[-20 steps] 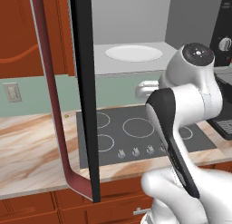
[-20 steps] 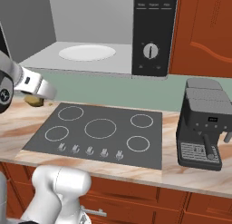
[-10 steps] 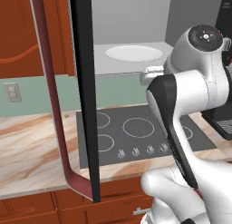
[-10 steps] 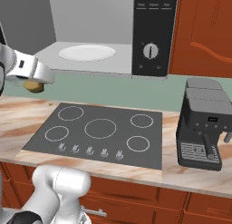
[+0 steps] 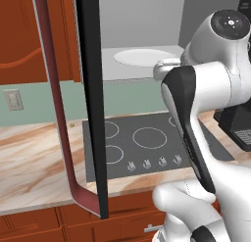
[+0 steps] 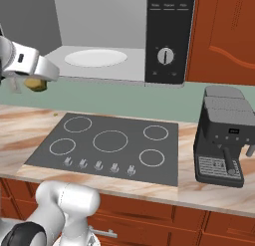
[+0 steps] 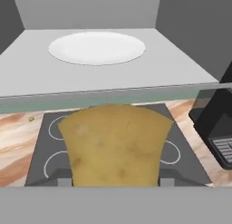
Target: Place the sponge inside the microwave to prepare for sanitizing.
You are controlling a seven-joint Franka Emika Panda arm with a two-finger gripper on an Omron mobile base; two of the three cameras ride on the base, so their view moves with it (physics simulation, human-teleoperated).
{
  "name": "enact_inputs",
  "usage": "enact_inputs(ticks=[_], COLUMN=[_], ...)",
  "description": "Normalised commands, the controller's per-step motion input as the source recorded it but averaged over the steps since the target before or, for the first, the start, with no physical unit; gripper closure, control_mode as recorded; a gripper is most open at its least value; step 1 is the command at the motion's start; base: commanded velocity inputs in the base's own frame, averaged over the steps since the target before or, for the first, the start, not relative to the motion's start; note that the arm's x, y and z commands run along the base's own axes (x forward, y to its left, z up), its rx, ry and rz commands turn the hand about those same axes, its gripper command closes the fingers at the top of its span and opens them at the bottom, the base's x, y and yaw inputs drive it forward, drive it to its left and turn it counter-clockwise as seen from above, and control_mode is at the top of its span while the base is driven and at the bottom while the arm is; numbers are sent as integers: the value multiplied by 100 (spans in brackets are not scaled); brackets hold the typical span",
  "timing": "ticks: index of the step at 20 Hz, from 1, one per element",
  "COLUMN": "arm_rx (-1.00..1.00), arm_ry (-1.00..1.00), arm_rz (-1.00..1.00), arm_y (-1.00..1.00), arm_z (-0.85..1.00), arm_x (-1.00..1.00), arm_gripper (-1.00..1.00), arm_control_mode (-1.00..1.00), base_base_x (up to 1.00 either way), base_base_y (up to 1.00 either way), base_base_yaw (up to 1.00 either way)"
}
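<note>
My gripper [image 6: 36, 82] is shut on the sponge [image 6: 35, 84], a mustard-yellow lumpy block, and holds it in the air left of the cooktop, just below and in front of the microwave's [image 6: 167, 36] open cavity. In the hand view the sponge [image 7: 115, 143] bulks large between the two fingertips [image 7: 63, 180], with the grey microwave floor [image 7: 190, 64] and its white round plate [image 7: 96, 47] straight ahead and slightly higher. The microwave door [image 5: 90, 104] stands swung wide open on the left. In the left base view my own arm hides the sponge.
A black cooktop [image 6: 107, 145] lies on the marble counter [image 6: 209, 195] below the microwave. A black coffee machine [image 6: 224, 135] stands at the right. A tiny yellowish speck [image 6: 55, 114] lies on the counter left of the cooktop. The open door's edge juts out over the counter's left part.
The gripper has risen with the sponge and come closer to the microwave opening. The grip is unchanged.
</note>
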Motion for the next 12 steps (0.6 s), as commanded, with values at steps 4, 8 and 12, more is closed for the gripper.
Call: enact_inputs(ticks=[4, 8, 12], arm_rx=[7, 1, 1], arm_ry=[-18, -13, 0], arm_rz=[0, 0, 0], arm_y=[-1, -6, -14], arm_z=[0, 0, 2], arm_x=[40, 49, 51], arm_gripper=[100, 100, 100], arm_control_mode=[-100, -100, -100], base_base_x=[0, 0, 0], base_base_y=[0, 0, 0], base_base_yaw=[0, 0, 0])
